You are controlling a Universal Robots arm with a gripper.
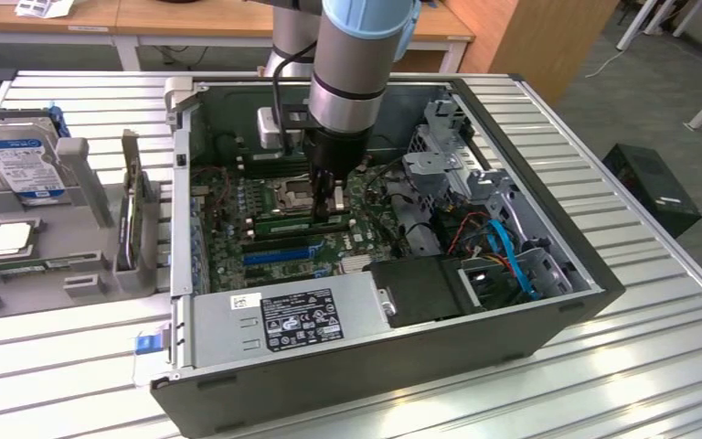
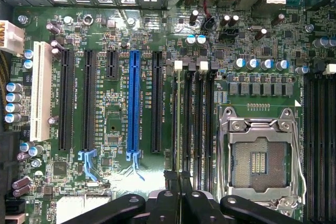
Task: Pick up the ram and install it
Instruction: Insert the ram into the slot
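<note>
motherboard [image 2: 111,121] is showing green | long slot [image 2: 133,103] is showing blue | side slot [image 2: 41,90] is showing white | desk [image 1: 643,366] is showing silver ribs

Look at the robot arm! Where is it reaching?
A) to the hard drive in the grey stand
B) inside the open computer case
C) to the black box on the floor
B: the arm reaches down inside the open computer case, and its end effector is just above the green motherboard.
</note>
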